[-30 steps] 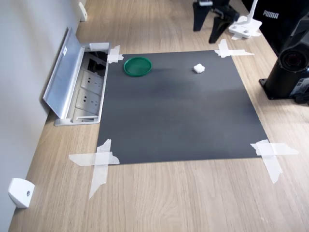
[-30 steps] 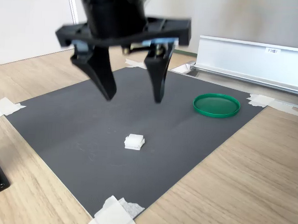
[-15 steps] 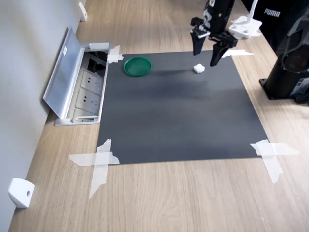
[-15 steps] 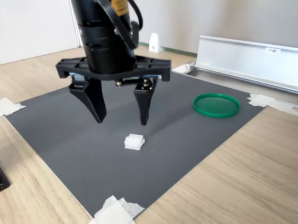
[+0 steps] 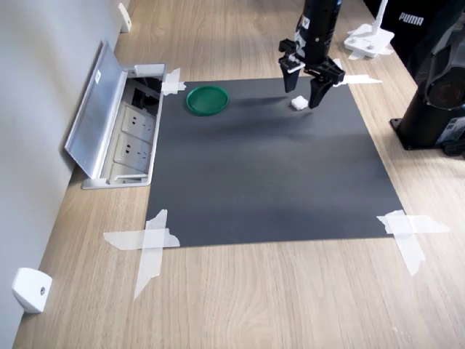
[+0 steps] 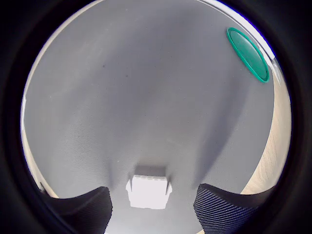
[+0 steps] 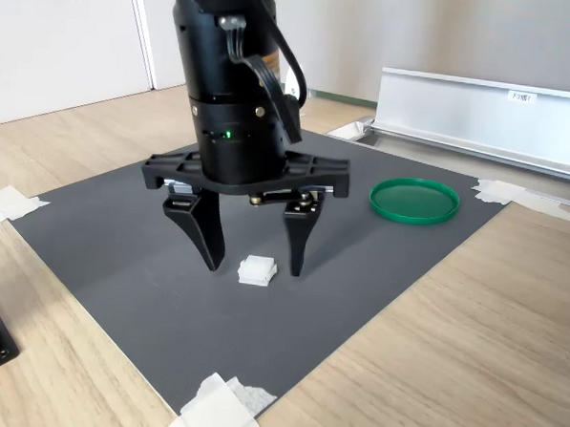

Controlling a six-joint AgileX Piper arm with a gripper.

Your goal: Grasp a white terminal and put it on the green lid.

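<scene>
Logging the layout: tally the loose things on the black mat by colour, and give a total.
White: 1, the white terminal, lying between the open fingers of the claw.
Green: 1, the green lid, lying apart from it.
Total: 2

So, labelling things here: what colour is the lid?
Dark green; the lid shows best in the second exterior view.

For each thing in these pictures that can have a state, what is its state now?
gripper: open, fingers either side of the terminal, not gripping it.
white terminal: lying on the dark mat, not lifted.
green lid: flat on the mat, nothing on it.
socket box cover: flipped open.
</scene>
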